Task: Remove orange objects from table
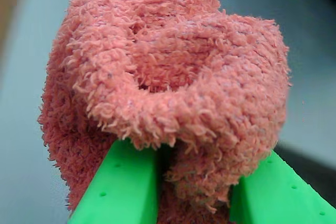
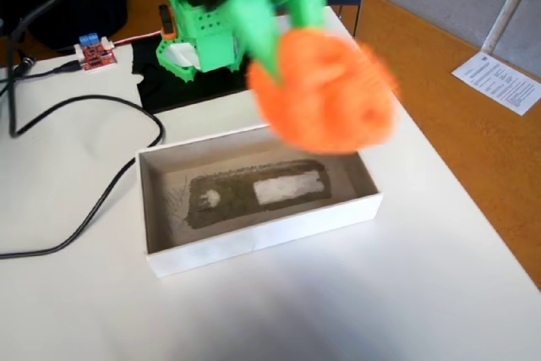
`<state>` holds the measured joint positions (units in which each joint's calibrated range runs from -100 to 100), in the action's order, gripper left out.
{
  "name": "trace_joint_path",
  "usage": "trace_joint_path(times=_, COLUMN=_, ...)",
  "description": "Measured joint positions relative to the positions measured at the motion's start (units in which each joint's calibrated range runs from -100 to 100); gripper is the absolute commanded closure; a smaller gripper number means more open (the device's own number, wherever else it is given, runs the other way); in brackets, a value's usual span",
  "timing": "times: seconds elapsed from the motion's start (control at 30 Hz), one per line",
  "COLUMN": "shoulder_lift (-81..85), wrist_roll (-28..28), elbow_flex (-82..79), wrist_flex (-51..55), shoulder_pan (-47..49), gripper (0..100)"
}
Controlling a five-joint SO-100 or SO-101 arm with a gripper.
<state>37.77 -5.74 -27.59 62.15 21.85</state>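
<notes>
The orange object (image 2: 325,90), a fuzzy terry-cloth bundle, hangs in the air above the right end of the white box (image 2: 262,240), blurred by motion in the fixed view. My green gripper (image 2: 287,44) is shut on it from above. In the wrist view the bundle (image 1: 168,66) fills most of the frame, and its lower folds are pinched in my gripper (image 1: 197,161) between the two green fingers (image 1: 123,187). The white table (image 2: 406,293) lies below, and the bundle does not touch it.
The shallow white box has a grey-stained bottom and sits mid-table. A red circuit board (image 2: 95,54) and black cables (image 2: 101,107) lie at the left. The arm's base stands on a black mat (image 2: 190,90) at the back. A paper sheet (image 2: 499,80) lies on the orange-brown floor at the right.
</notes>
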Motion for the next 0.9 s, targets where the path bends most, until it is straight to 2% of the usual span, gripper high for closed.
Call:
trace_joint_path(times=0.03, shoulder_lift=0.0, wrist_roll=-0.1, elbow_flex=1.3, wrist_flex=-1.6, shoulder_pan=4.4, gripper=95)
trace_joint_path(times=0.07, shoulder_lift=0.1, wrist_roll=-0.6, elbow_flex=1.9, wrist_flex=-3.7, shoulder_pan=8.9, gripper=82)
trace_joint_path(times=0.1, shoulder_lift=0.3, wrist_roll=-1.4, elbow_flex=2.0, wrist_flex=-6.5, shoulder_pan=13.4, gripper=59)
trace_joint_path(times=0.3, shoulder_lift=0.8, wrist_roll=-7.7, elbow_flex=0.0, wrist_flex=-31.4, shoulder_pan=38.0, gripper=58)
trace_joint_path(times=0.4, shoulder_lift=0.9, wrist_roll=-8.4, elbow_flex=-0.1, wrist_flex=-38.1, shoulder_pan=44.1, gripper=58)
trace_joint_path(times=0.67, shoulder_lift=5.4, wrist_roll=-7.5, elbow_flex=-6.4, wrist_flex=-36.3, shoulder_pan=41.7, gripper=58)
trace_joint_path(times=0.8, shoulder_lift=8.8, wrist_roll=-4.7, elbow_flex=-13.1, wrist_flex=-34.7, shoulder_pan=33.0, gripper=58)
trace_joint_path(times=0.9, shoulder_lift=11.0, wrist_roll=-2.2, elbow_flex=-21.1, wrist_flex=-31.1, shoulder_pan=21.8, gripper=58)
